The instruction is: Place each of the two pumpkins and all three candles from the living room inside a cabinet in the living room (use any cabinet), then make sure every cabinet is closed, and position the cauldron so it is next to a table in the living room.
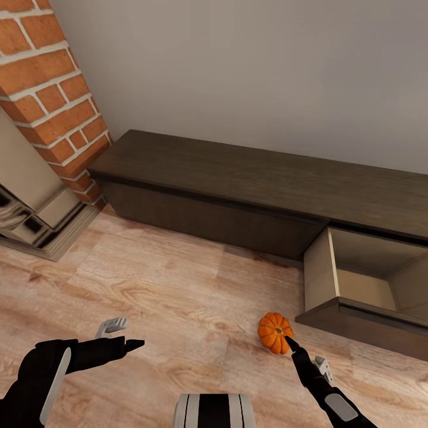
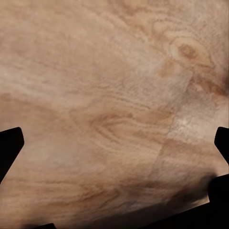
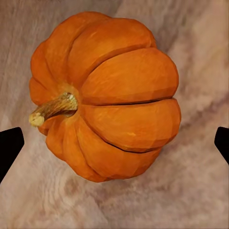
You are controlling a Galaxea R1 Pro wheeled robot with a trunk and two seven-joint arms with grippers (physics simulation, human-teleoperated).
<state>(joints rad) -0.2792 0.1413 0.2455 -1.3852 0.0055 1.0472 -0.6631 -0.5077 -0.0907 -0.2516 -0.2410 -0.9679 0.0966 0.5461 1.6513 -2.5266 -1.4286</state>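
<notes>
One long, low, dark brown wooden cabinet (image 1: 238,184) runs along the plain grey wall (image 1: 267,71), its top flat and matte with a faint grain. At its right end one drawer (image 1: 362,285) is pulled out over the floor, showing pale wood walls inside and a dark front panel. To the cabinet's left end stands a red brick column (image 1: 47,83) with light mortar lines, and beside that a beige stepped fireplace surround (image 1: 32,202). Light wood-plank flooring (image 1: 166,285) with strong knots and swirling grain fills the space in front.

On the floor, near the front left corner of the open drawer and apart from it, sits a small orange ribbed pumpkin (image 1: 274,331) with deep smooth lobes; the right wrist view shows its short tan stem (image 3: 51,109) pointing sideways. Nothing lies between the pumpkin and the drawer.

The right black pincer (image 1: 306,356) hangs just beside the pumpkin, one fingertip (image 1: 290,342) at its near edge; its jaws are spread wide with the pumpkin beyond them, not gripped. The left black pincer (image 1: 122,336) hovers over bare floor well to the left, jaws also apart and holding nothing.
</notes>
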